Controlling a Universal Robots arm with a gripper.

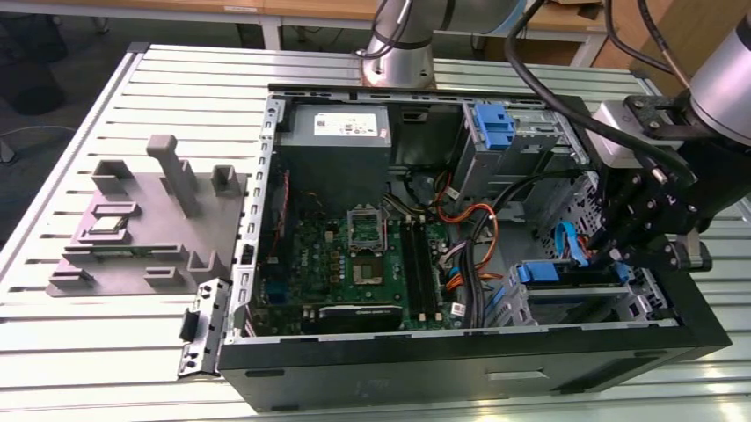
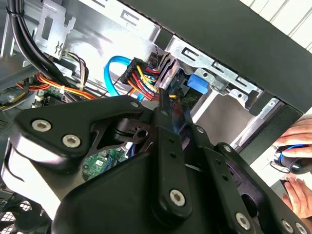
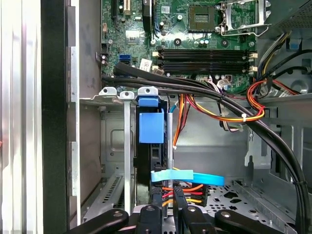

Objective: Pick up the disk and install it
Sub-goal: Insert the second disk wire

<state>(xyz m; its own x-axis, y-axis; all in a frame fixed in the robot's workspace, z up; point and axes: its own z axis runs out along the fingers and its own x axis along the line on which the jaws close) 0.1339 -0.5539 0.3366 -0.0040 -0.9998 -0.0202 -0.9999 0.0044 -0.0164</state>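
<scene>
Blue-railed disk (image 3: 151,141) sat upright in its bay inside the open computer case (image 1: 470,360) on the counter (image 1: 118,352). The claw (image 3: 168,202) hung right at its cabled end, fingers nearly together, but couldn't tell if it gripped anything.

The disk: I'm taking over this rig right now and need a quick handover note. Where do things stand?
Gripper: inside the computer case, right at the end of the disk. It is nearly shut.
Disk: stands on edge in the drive bay, blue rail on top, in the corner of the case at the exterior view's lower right.
Done: the disk is picked up and in the bay.
Left: the pictures do not show whether it is fully seated.
</scene>
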